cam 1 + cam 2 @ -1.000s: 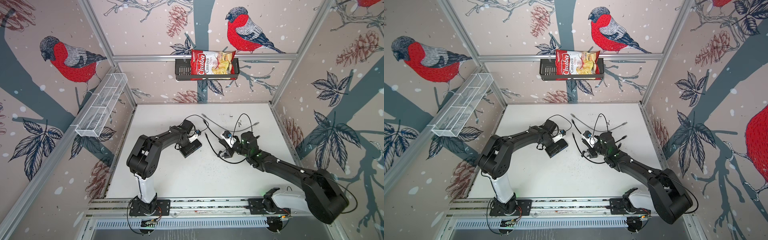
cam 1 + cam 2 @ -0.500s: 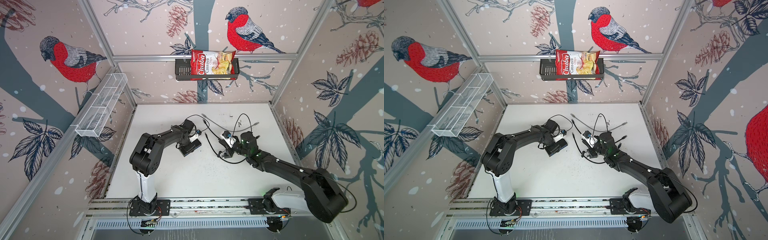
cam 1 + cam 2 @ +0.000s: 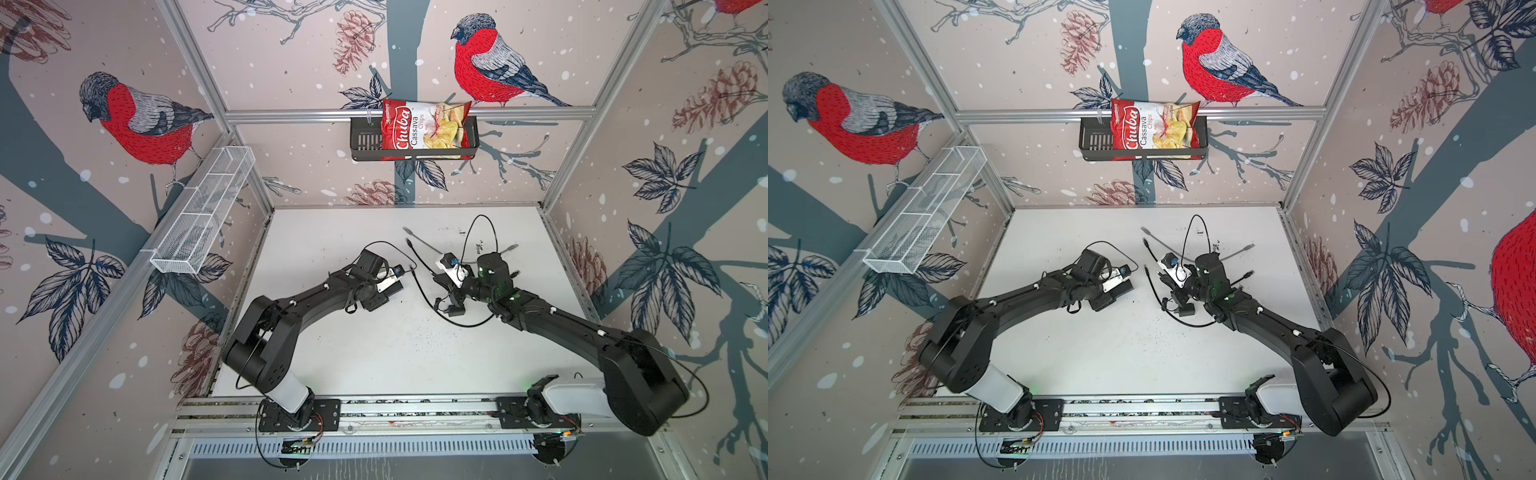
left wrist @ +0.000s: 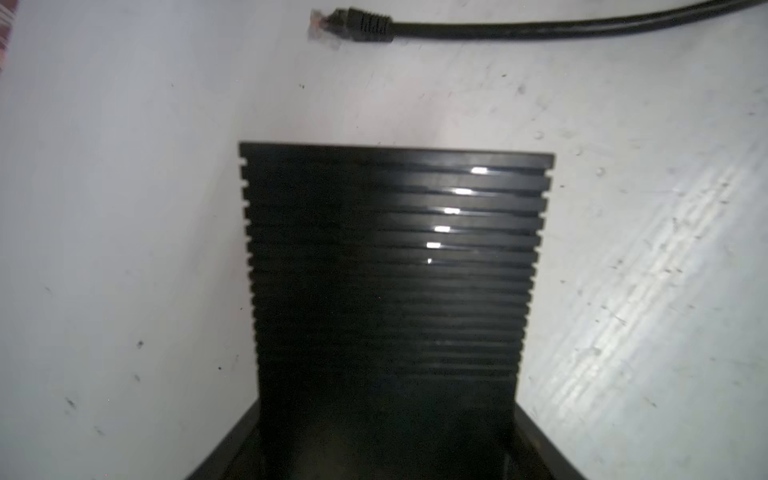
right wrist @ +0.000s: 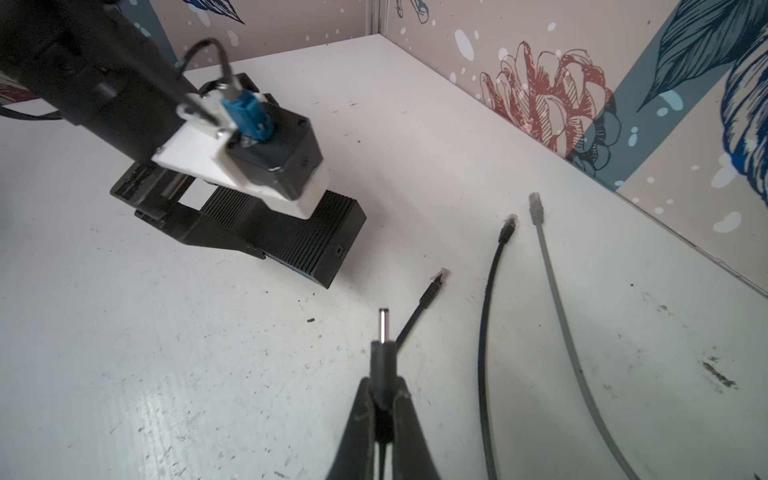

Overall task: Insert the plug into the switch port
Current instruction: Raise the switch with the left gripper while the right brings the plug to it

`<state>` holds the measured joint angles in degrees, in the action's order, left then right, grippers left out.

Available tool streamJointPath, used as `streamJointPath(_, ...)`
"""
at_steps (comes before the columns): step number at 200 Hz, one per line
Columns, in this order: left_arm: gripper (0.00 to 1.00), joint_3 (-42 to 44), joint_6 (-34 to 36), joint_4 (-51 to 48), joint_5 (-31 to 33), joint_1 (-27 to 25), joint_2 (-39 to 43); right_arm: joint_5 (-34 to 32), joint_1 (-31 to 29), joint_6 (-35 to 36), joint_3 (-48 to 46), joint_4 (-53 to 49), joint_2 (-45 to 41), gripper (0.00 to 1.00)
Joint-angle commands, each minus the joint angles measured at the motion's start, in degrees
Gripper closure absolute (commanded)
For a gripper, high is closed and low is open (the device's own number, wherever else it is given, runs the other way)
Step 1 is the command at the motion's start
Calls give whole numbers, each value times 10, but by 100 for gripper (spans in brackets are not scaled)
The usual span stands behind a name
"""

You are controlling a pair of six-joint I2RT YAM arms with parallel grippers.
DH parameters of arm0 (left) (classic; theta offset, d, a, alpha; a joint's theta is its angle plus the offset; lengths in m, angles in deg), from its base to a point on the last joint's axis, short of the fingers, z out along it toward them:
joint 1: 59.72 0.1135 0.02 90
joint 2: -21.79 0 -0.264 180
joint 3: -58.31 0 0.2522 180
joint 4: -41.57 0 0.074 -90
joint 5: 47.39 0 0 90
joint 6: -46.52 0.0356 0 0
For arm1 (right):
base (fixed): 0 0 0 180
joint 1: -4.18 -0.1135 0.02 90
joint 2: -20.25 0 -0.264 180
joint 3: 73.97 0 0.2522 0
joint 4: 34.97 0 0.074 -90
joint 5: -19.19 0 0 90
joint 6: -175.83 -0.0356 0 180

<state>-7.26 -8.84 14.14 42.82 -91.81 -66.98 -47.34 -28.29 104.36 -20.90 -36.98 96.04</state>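
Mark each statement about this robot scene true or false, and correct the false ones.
1. The right gripper is shut on the plug. True.
2. The plug is already inside the black box. False: it is held clear of the box.
3. The left gripper has a finger on each side of the black box. True.
4. The chips bag lies on the table. False: it sits in the black basket on the back wall.

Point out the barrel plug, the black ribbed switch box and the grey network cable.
barrel plug (image 5: 383,326): right wrist view, on its metal tip.
switch box (image 4: 395,270): left wrist view, on its ribbed top.
grey network cable (image 5: 536,210): right wrist view, on its connector.
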Motion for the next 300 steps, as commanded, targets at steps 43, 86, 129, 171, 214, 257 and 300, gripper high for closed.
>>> streamJointPath(43,43,56,128,172,20,-21,82,70,5,-20,43,-100,-3,100)
streamJointPath(86,41,116,199,297,44,-31,123,78,6,-44,102,-183,19,100)
streamJointPath(129,42,146,249,364,38,-33,144,73,4,-48,135,-236,34,100)
streamJointPath(171,41,151,307,393,29,-34,134,86,-6,-30,152,-263,54,100)
streamJointPath(214,42,175,362,417,33,-39,154,106,-9,-12,164,-272,56,100)
streamJointPath(257,42,192,390,435,28,-50,174,117,-22,10,192,-291,77,100)
streamJointPath(300,43,206,420,454,36,-57,172,115,-31,20,203,-301,91,100)
